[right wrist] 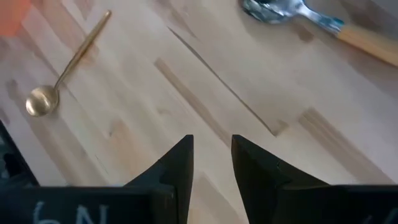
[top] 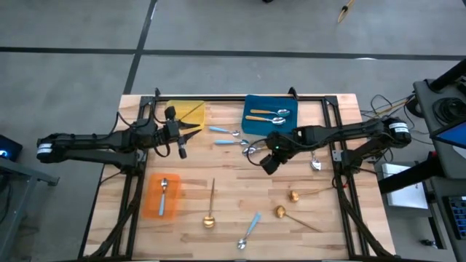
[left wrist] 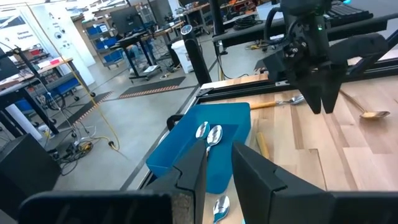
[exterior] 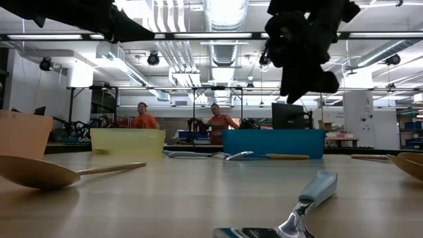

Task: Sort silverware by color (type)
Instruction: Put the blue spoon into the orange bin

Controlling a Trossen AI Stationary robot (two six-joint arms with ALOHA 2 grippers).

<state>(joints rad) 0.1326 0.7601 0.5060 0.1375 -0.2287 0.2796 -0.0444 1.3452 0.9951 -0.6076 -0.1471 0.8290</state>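
Spoons lie scattered on the wooden table. Two orange-handled spoons [top: 266, 116] lie in the blue tray [top: 251, 125], and a blue-handled one [top: 164, 193] lies in the orange tray [top: 151, 207]. Two blue-handled spoons [top: 226, 136] lie between the yellow and blue trays, and another [top: 250, 228] lies near the front edge. Three gold spoons [top: 210, 207] [top: 295, 194] [top: 282, 212] lie on the near half. My right gripper [right wrist: 212, 146] hangs open above bare wood at mid-table, tilted downward. My left gripper [left wrist: 219, 149] is open and held level beside the yellow tray [top: 188, 113], nothing between its fingers.
An orange-handled spoon [right wrist: 298, 18] lies a little beyond my right gripper, and another spoon [top: 315, 161] lies toward the right edge. Black frame rails [top: 335, 145] run along the table's sides. People stand in the room behind the table [exterior: 142, 116].
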